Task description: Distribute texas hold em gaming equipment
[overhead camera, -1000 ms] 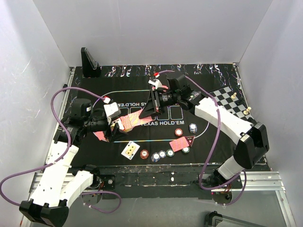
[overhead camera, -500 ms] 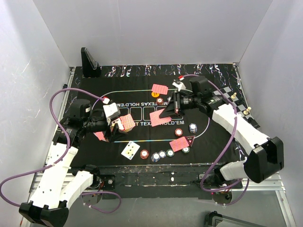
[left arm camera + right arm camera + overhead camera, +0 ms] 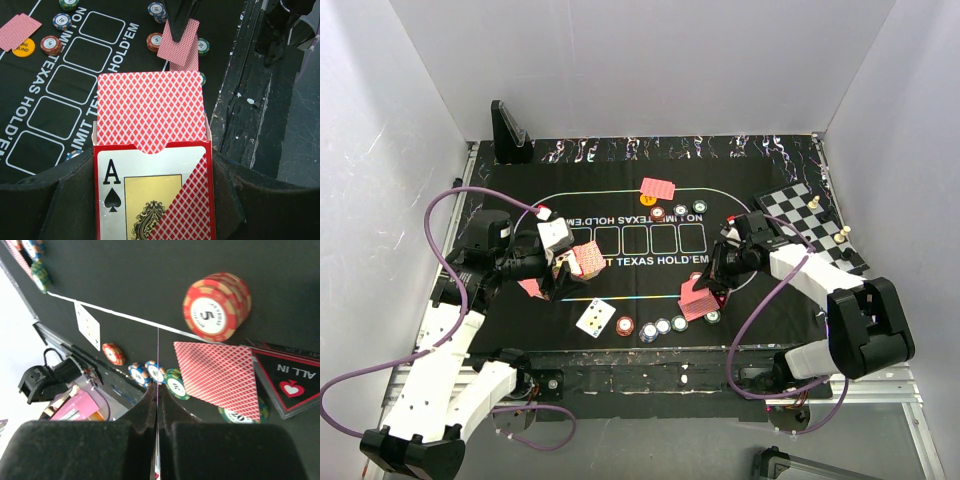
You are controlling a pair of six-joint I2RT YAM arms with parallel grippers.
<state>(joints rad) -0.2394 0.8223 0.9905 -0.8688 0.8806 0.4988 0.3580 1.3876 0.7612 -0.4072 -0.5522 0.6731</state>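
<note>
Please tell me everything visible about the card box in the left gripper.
The card box looks like red cardboard, its front printed with an ace of spades and a red diamond-pattern corner. Its top is open with a thumb notch, and red-backed cards stick out. The left gripper clamps its two sides.

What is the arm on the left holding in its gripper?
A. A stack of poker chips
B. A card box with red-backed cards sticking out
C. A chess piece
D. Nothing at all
B: the left wrist view shows the left gripper clamped on a card box printed with an ace of spades, with red-backed cards poking out of its top.
</note>
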